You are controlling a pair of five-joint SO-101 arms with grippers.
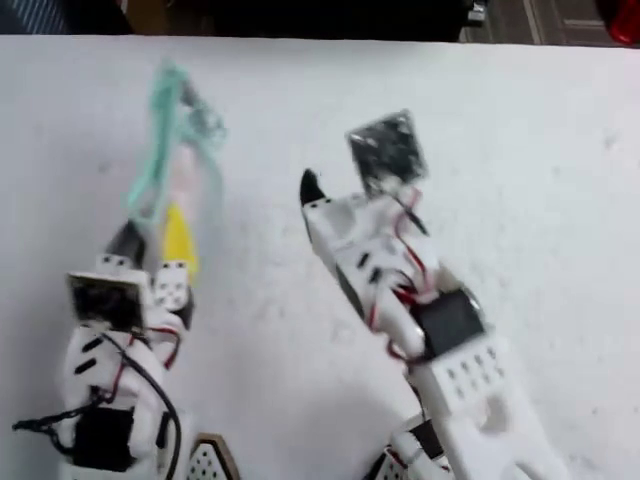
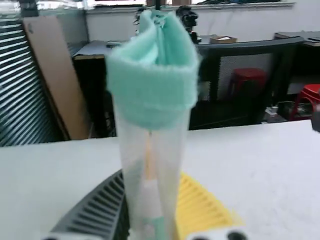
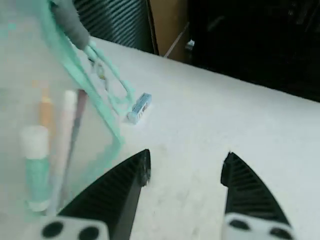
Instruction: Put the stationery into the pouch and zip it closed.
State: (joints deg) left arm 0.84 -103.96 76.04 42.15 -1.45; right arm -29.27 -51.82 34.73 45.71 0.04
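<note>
Closest of all, saw the left claw (image 2: 148, 212) squeezed tight on the clear pouch (image 2: 150, 95), with one grey finger (image 2: 95, 212) and one yellow finger (image 2: 200, 205) pressing from each side. Held the pouch up tall, mint green edge on top. Looked lifted off the white table (image 3: 235, 115), though hard to be sure. Already had some pens (image 3: 62, 130) and a green and white tube (image 3: 36, 170) inside. Could not tell whether zipped or not; seemed open, going by the loose green edge.

Saw the right claw (image 3: 187, 157) spread wide, with nothing in it, low over the table and just beside the pouch. Found a small blue and white eraser (image 3: 138, 108) lying on the table past that claw, near the pouch's green edge but not inside. Probably one more thing to put in, then the zip to pull.

Could go wrong in a few ways. Might drop the pouch through a slipping pinch on smooth plastic. Might spill the pens by tipping the pouch with an open mouth. Might push the little eraser away instead of grabbing it. Might bump the pouch with the wide right claw, being so close. Might shut the zip with the eraser left outside.
</note>
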